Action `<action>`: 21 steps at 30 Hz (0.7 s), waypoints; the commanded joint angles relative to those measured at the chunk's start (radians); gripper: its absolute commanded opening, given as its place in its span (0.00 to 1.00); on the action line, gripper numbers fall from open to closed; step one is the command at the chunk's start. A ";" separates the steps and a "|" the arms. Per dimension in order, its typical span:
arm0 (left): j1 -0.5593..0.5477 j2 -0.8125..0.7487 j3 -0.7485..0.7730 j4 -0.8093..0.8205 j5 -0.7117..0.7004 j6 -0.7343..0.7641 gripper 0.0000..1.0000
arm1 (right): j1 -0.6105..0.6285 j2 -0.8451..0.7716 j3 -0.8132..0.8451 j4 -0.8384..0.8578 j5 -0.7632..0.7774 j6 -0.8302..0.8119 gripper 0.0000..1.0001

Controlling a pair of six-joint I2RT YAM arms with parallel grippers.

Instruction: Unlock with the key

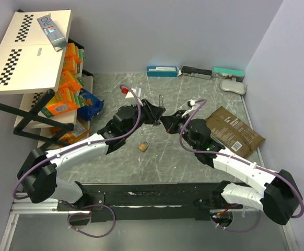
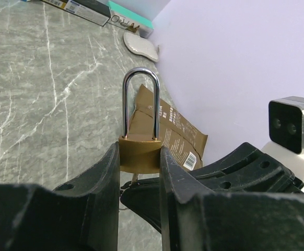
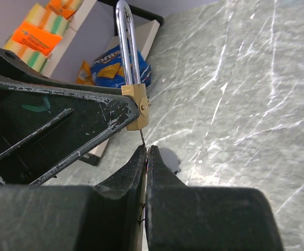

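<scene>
A brass padlock [image 2: 140,157] with a steel shackle [image 2: 140,99] stands upright between the fingers of my left gripper [image 2: 140,149], which is shut on its body. Both shackle legs sit in the body. Above the middle of the table the two grippers meet: left gripper [image 1: 154,112], right gripper [image 1: 168,123]. My right gripper [image 3: 147,150] is shut on the key [image 3: 142,137]. The key's thin blade runs up into the underside of the padlock [image 3: 136,107]; its head is hidden between the fingers. A second small brass padlock [image 1: 144,146] lies on the table below the grippers.
A brown packet [image 1: 234,130] lies at the right. Flat boxes [image 1: 196,72] and a white object [image 1: 233,86] line the back wall. A shelf with orange packs [image 1: 68,78], a blue bag [image 1: 91,104] and a checkered board [image 1: 29,47] stand at the left.
</scene>
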 commanded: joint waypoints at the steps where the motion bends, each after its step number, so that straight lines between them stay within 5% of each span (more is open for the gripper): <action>1: -0.070 0.041 -0.026 -0.258 0.200 0.013 0.01 | -0.053 -0.041 0.063 0.326 0.243 -0.045 0.00; 21: -0.106 0.064 -0.041 -0.246 0.151 0.027 0.01 | -0.038 -0.047 0.107 0.356 0.331 -0.100 0.00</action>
